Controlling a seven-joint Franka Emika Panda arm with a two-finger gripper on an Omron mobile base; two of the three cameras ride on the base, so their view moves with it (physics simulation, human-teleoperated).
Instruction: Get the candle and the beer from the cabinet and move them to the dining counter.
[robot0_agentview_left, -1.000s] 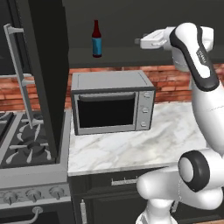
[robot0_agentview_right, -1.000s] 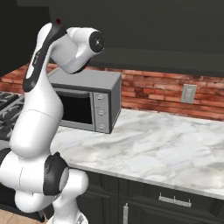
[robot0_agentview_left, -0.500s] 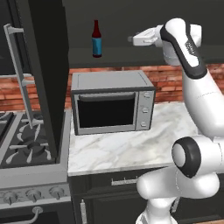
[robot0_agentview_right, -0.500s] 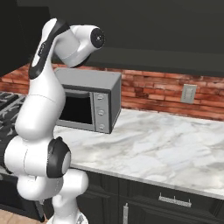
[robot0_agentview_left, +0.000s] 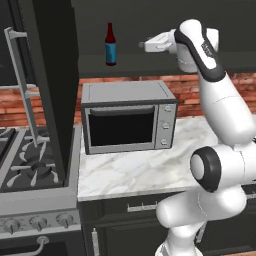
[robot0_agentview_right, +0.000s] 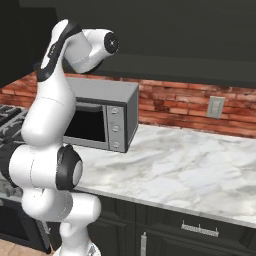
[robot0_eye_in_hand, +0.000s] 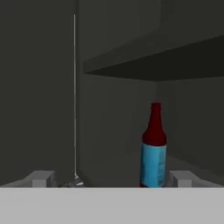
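The beer (robot0_agentview_left: 110, 44), a dark red-brown bottle with a blue label, stands upright on the lower shelf of the open black cabinet (robot0_agentview_left: 150, 62). My gripper (robot0_agentview_left: 142, 45) hovers level with the bottle, a short way to its right, pointing at it. In the hand view the beer (robot0_eye_in_hand: 154, 148) stands ahead, right of centre, more in line with the right fingertip (robot0_eye_in_hand: 181, 178). The gripper (robot0_eye_in_hand: 111, 179) is open with nothing between its fingers. The candle and the dining counter are out of view.
The cabinet's open door (robot0_agentview_left: 50, 85), with its long silver handle (robot0_agentview_left: 22, 85), juts out at the left. A grey microwave (robot0_agentview_left: 127, 120) sits below on the marble counter (robot0_agentview_left: 150, 170), with a stove (robot0_agentview_left: 25, 167) to its left. An upper shelf (robot0_eye_in_hand: 175, 57) overhangs the bottle.
The hand has travelled left toward the bottle, narrowing the gap. The jaws have stayed wide open and the bottle has not moved.
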